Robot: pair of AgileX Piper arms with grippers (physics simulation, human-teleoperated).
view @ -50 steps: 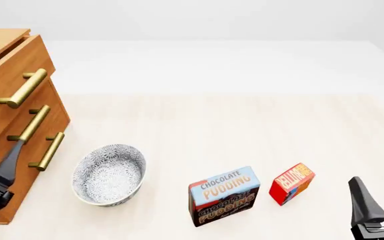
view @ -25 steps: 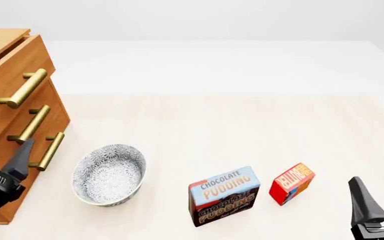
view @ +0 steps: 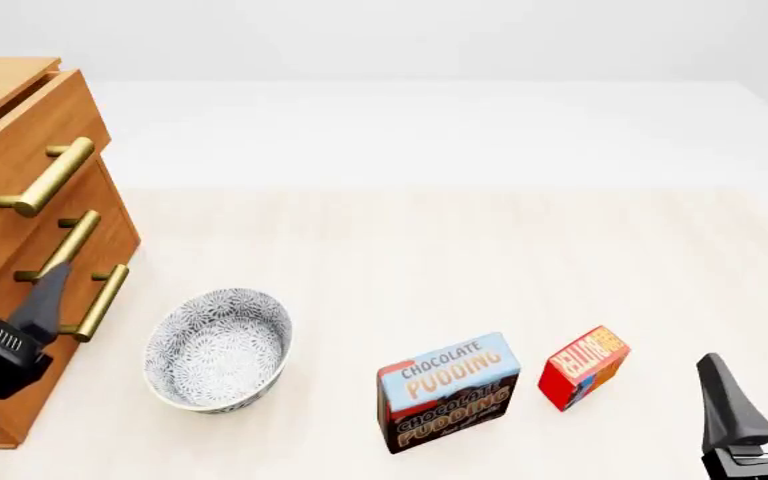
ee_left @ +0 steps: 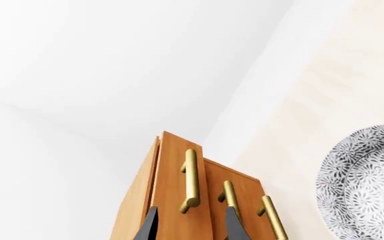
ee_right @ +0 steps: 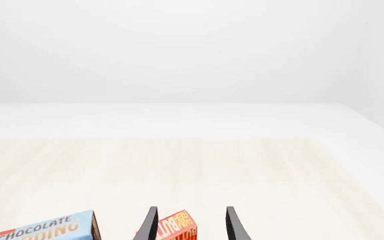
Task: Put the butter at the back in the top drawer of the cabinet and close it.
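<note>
Item: the cabinet [view: 17,200], standing at the left edge of the desk [view: 491,260], serving as the landmark here. Top drawer [view: 11,175]: uppermost of three, its brass bar handle [view: 48,177] running slantwise across the front, long axis roughly parallel to the two handles below; the front is appearing to sit slightly proud of the carcass, though whether it is pulled out I cannot say. Left hand [view: 4,265]: hovering close against the cabinet front at about the height of the middle handle, just below the top handle, fingers spread wide and holding nothing; in the left wrist view the two finger tips are sitting either side of the top handle's near end [ee_left: 189,202], so the handle is lying ahead of and between the fingers, its long axis pointing away along the reach. This arm is by far the nearer to the drawer. Butter [view: 583,366]: lying on the desk well to the right of the cabinet, beyond the patterned bowl [view: 217,348] and just past the chocolate pudding box [view: 447,391]. Right hand [view: 758,400]: waiting near the butter on the side away from the cabinet, fingers parted wide and empty, the butter showing between them in the right wrist view [ee_right: 172,227].
</note>
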